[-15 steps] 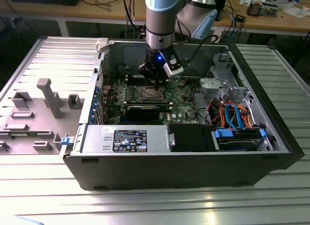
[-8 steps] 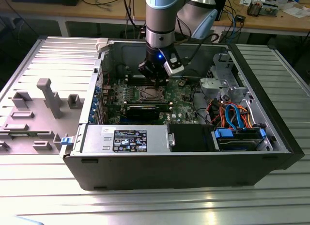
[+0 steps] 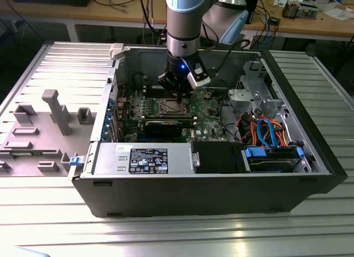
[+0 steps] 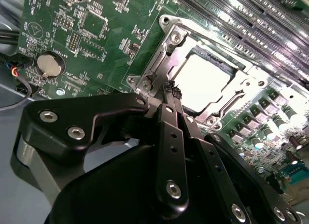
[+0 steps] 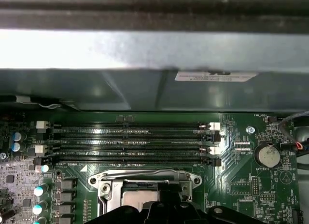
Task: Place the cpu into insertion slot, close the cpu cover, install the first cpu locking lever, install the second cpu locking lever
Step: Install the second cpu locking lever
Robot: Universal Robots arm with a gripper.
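Arm vertical inside case, jaws pressed together, empty, tips just beside cpu cover (image 4: 212,84) edge.

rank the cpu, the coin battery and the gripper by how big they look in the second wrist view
1. gripper: looks largest by far, but it sits closest to the camera, so that size is unsure.
2. cpu: bright square in the insertion slot.
3. coin battery: smallest, a round disc on the green board.
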